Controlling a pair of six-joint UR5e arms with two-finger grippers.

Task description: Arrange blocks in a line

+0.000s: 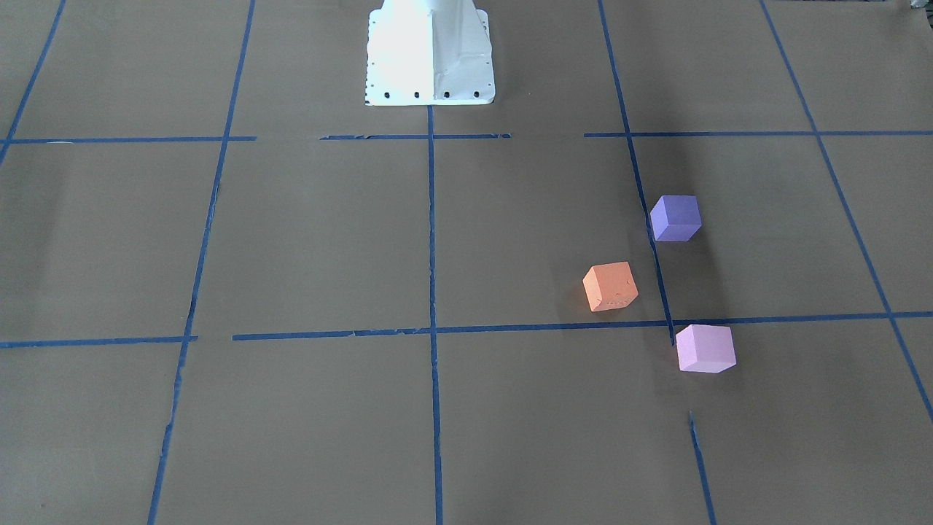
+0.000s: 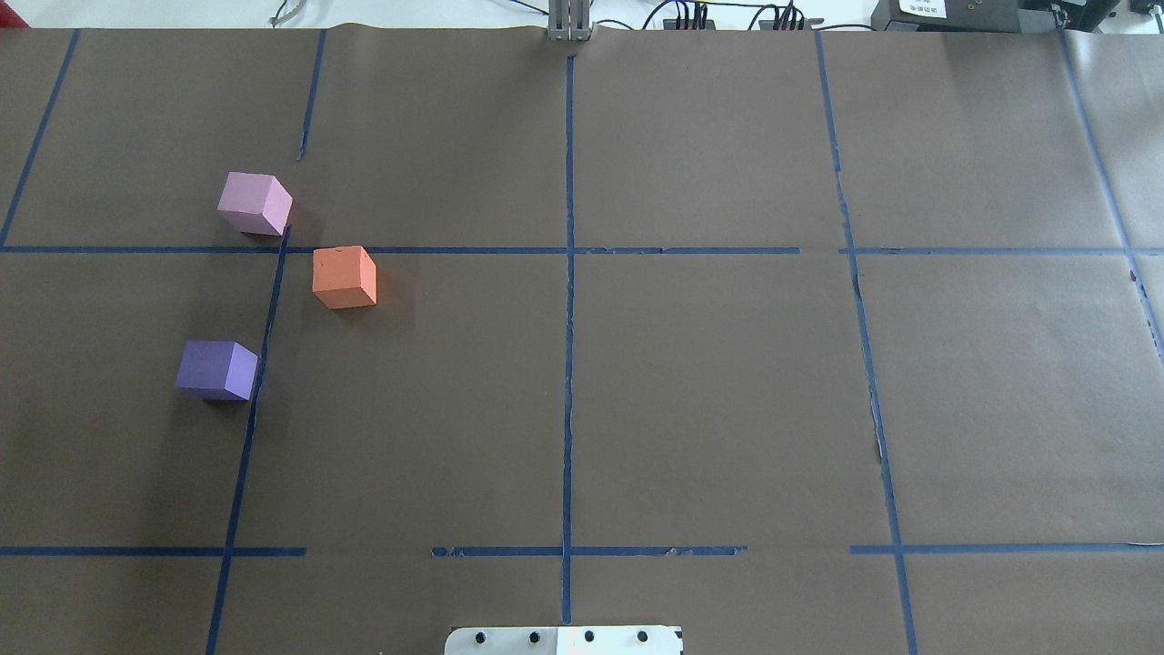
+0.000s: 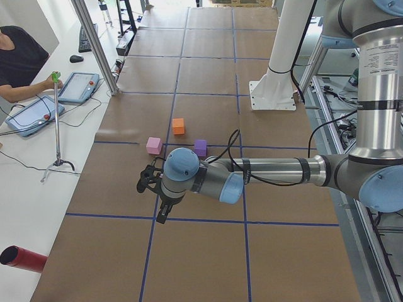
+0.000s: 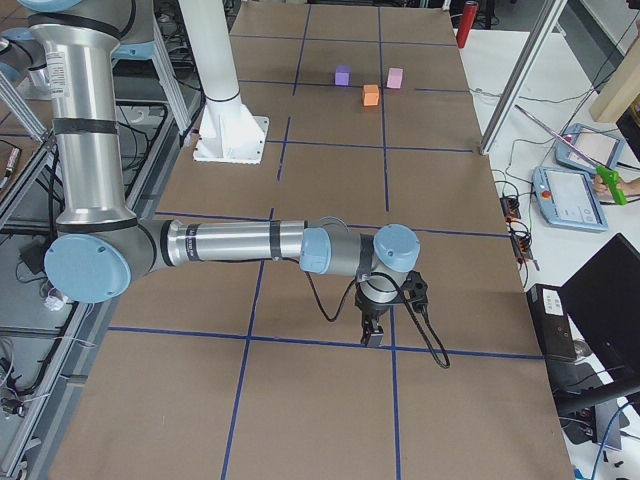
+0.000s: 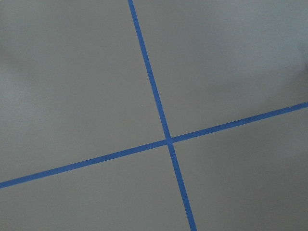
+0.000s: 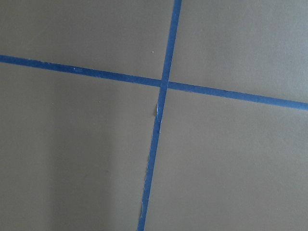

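1. Front-facing view: the pale pink-lilac block (image 1: 705,348) sits closest to the lens, flat on the brown paper-covered tabletop (image 1: 291,240). One corner is at a crossing of the blue tape lines (image 1: 431,219).
2. The orange block (image 1: 610,286) lies farther in and toward the table's centre, just inside the same lengthwise tape line. Small dents show on its top face.
3. The blue-violet block (image 1: 676,217) is the one nearest the robot base (image 1: 430,55), just outside that tape line.
4. All three blocks are on the robot's left half of the tabletop, apart from one another. They form a shallow triangle, not a straight row: the orange one is offset from the other two.
5. The left gripper (image 3: 156,200) points down over the tabletop toward the robot's-left end, away from the blocks. Whether it is spread or pressed together cannot be told from this side view.
6. The right gripper (image 4: 374,335) points down over the opposite end, well apart from the blocks. Its state also cannot be told.
7. Both wrist views show brown paper and a tape crossing.
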